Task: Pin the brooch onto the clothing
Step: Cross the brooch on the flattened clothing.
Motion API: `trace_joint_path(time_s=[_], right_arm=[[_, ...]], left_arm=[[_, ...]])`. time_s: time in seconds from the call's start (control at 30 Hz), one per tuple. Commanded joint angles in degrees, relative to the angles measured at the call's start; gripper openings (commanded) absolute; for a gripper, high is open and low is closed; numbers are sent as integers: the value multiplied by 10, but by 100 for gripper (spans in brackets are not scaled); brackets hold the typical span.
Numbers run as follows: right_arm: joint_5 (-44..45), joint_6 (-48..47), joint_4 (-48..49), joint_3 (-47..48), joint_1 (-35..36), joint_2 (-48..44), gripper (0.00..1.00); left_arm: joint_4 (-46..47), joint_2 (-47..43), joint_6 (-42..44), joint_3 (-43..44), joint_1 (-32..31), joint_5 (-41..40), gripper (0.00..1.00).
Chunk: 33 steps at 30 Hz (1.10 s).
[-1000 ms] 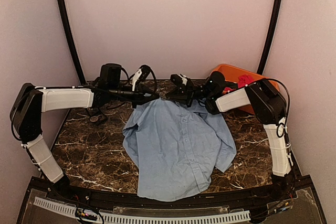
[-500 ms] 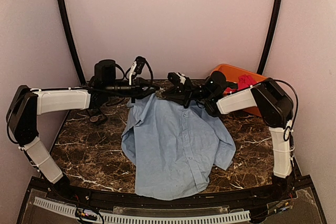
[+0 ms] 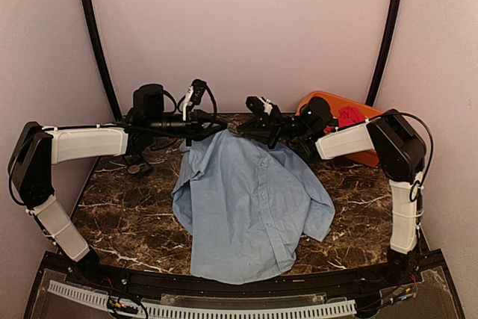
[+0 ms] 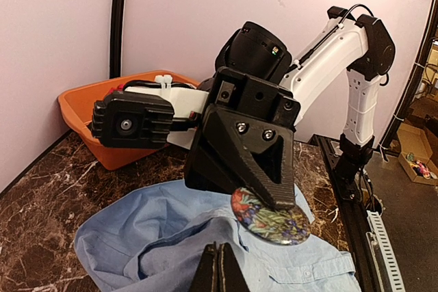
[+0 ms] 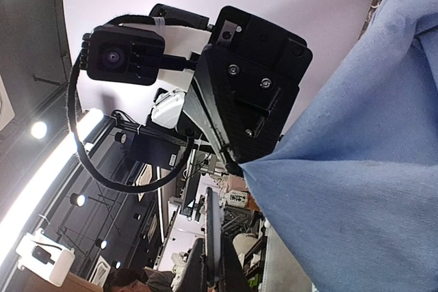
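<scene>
Left fingers pinched the thin light blue shirt, right fingers the round floral brooch. Pushing could tug cloth free

Top view soft, even, a bit dim, faint shadows. Right wrist view: ceiling lamps flare at left, background blurred. My left fingers sit dark, slightly soft at frame bottom.

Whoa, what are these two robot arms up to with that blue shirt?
The left pincer pinches a fold of the blue shirt near its far edge and holds it up off the table. The right pincer grips a round, flowery brooch just over that cloth, seemingly to pin it on. It does not look fastened yet.
</scene>
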Motion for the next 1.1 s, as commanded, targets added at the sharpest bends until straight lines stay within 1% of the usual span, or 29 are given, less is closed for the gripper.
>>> trace_joint_path(time_s=[0.0,0.27,0.5,0.9,1.07], right_arm=[[-10,-11,228,-4,-6,6,0],[-21,-15,228,-9,6,-4,0],[-23,-21,228,-17,6,7,0],[-29,-12,227,25,-9,51,0],[-39,-19,227,31,-24,48,0]], left_arm=[[24,-30,-5,-8,3,15,1],[18,-26,1,-2,3,12,1],[17,-26,-1,4,3,17,1],[20,-38,-10,0,3,29,1],[8,-43,-9,1,3,34,1]])
